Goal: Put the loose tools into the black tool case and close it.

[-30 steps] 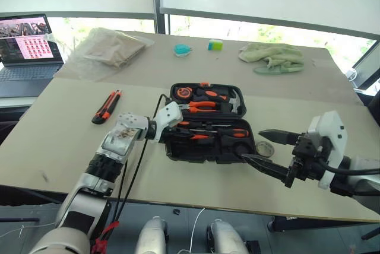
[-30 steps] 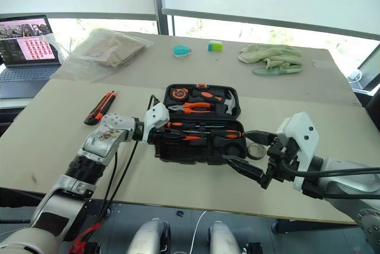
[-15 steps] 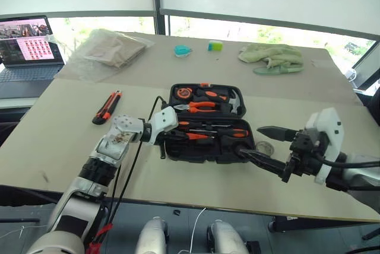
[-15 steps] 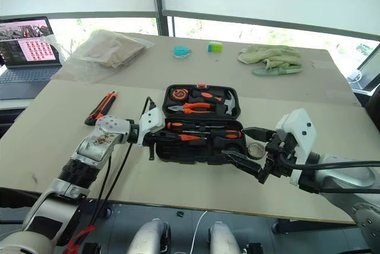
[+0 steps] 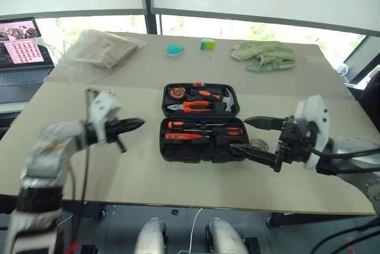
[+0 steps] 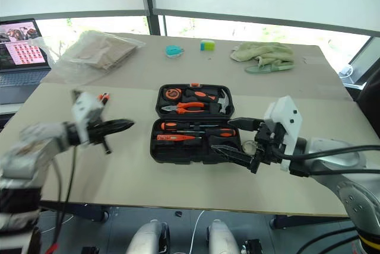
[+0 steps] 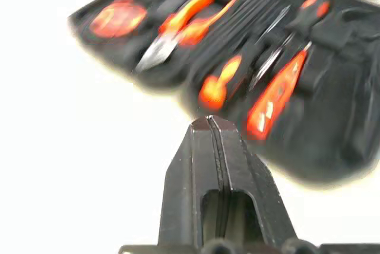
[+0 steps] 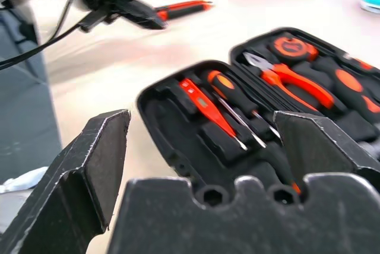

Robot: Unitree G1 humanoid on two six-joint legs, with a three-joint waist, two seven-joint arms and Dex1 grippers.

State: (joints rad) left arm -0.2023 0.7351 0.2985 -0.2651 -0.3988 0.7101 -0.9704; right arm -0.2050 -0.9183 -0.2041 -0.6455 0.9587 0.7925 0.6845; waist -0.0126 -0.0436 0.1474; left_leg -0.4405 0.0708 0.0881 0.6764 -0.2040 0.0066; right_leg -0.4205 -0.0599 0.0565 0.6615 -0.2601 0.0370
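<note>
The left gripper (image 5: 135,124), fingers pressed together and empty, has pulled away left of the black tool case (image 5: 202,124), which lies open mid-table. The right gripper (image 5: 252,136), spread wide, hovers at the case's right edge. No writing is legible.

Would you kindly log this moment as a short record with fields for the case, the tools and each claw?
case: black tool case lies open on the table
stowed: screwdrivers in the near half
loose: utility knife on the table beyond the left claw; greyish ring beside the case
left claw: shut, empty
right claw: open, at the case's right end
</note>
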